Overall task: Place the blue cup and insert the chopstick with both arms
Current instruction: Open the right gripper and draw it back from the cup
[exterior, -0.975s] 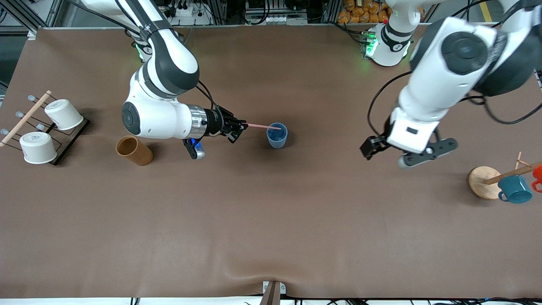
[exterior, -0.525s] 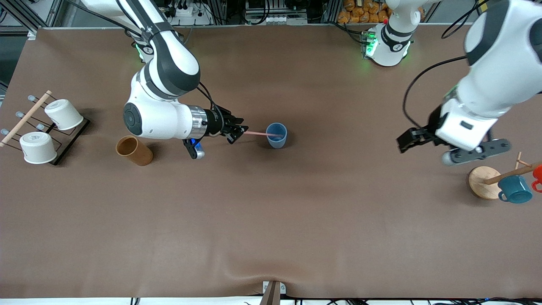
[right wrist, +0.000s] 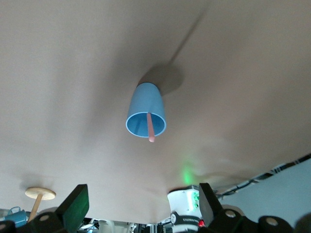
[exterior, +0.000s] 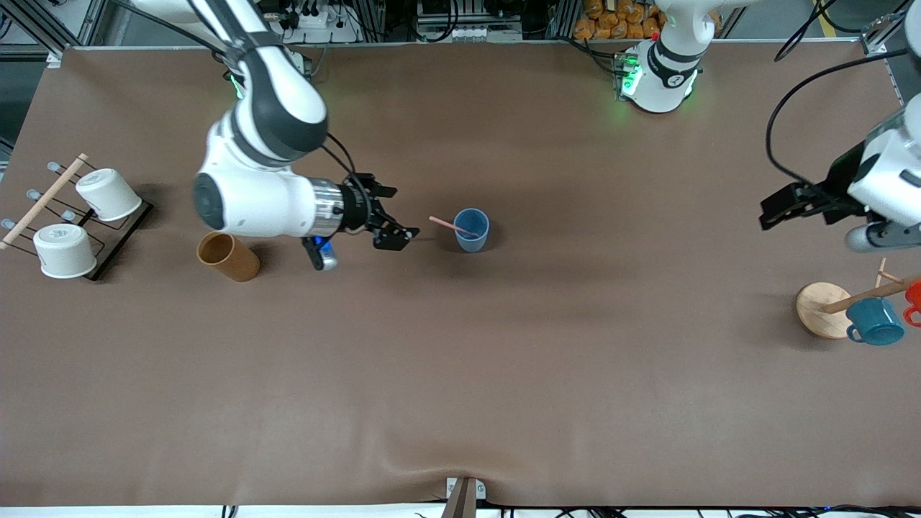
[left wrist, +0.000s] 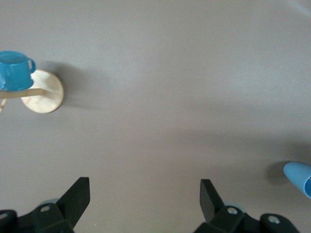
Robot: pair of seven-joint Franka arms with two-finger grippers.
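The blue cup (exterior: 471, 232) stands upright near the middle of the table. The pale pink chopstick (exterior: 450, 225) leans in it, its upper end sticking out over the rim toward the right arm's end. My right gripper (exterior: 403, 214) is open and empty, just short of the chopstick's free end and not touching it. Its wrist view shows the cup (right wrist: 146, 114) with the chopstick (right wrist: 150, 127) inside, ahead of the open gripper (right wrist: 142, 199). My left gripper (exterior: 820, 219) is open and empty, over the table near the left arm's end. It is also open in its own view (left wrist: 144, 194), which shows the cup (left wrist: 299, 177) at the edge.
A brown cylindrical holder (exterior: 227, 256) stands beside the right arm. A rack with two white cups (exterior: 72, 216) stands at the right arm's end. A wooden mug tree (exterior: 824, 309) with a teal mug (exterior: 874, 321) and a red mug (exterior: 914, 295) stands at the left arm's end.
My right gripper has opened, let go of the chopstick and drawn back a little; the chopstick now rests in the cup. My left arm has swung away toward its end of the table.
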